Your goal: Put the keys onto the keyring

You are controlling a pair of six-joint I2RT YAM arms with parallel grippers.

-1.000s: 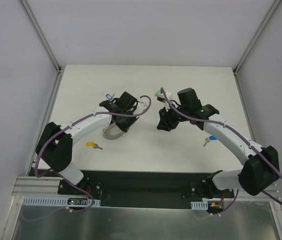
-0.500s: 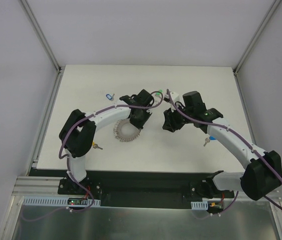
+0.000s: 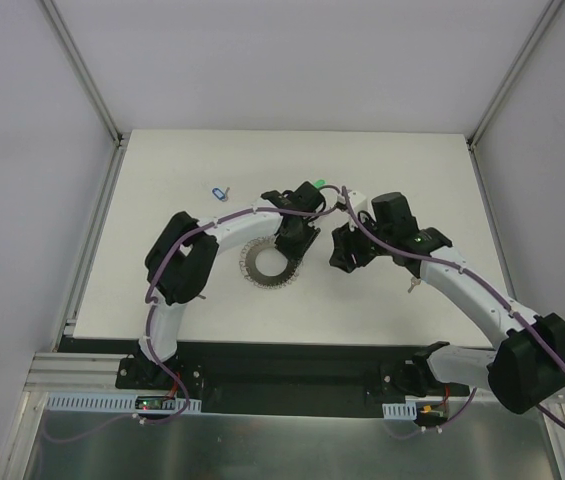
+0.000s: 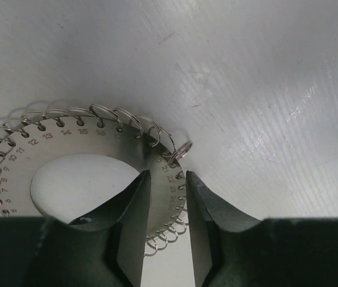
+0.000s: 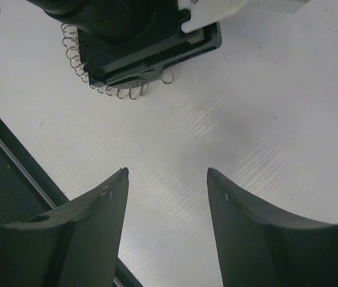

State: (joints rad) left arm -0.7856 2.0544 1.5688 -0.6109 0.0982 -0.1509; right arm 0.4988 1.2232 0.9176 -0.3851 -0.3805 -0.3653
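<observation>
The keyring [image 3: 262, 265], a flat silver numbered ring edged with wire loops, lies on the white table near the middle. My left gripper [image 3: 290, 248] sits over its right side. In the left wrist view the jaws [image 4: 169, 173] stand slightly apart, straddling the keyring's band [image 4: 67, 143]; no key is between them. My right gripper [image 3: 342, 260] hovers just right of it, open and empty [image 5: 167, 173], facing the left gripper and the keyring's loops [image 5: 121, 91]. A blue-headed key [image 3: 220, 192] lies at the back left. A green-headed key [image 3: 318, 184] shows behind the left wrist.
Another key [image 3: 414, 286] peeks out beside the right forearm. Purple cables loop over both arms. The left arm's elbow [image 3: 177, 265] lies over the table's left front. The table's black front edge [image 5: 13, 179] runs well in front of the right gripper.
The left arm swung right and the keyring moved with it toward the middle; its jaws have now parted. The right gripper's jaws opened wider and it shifted slightly right.
</observation>
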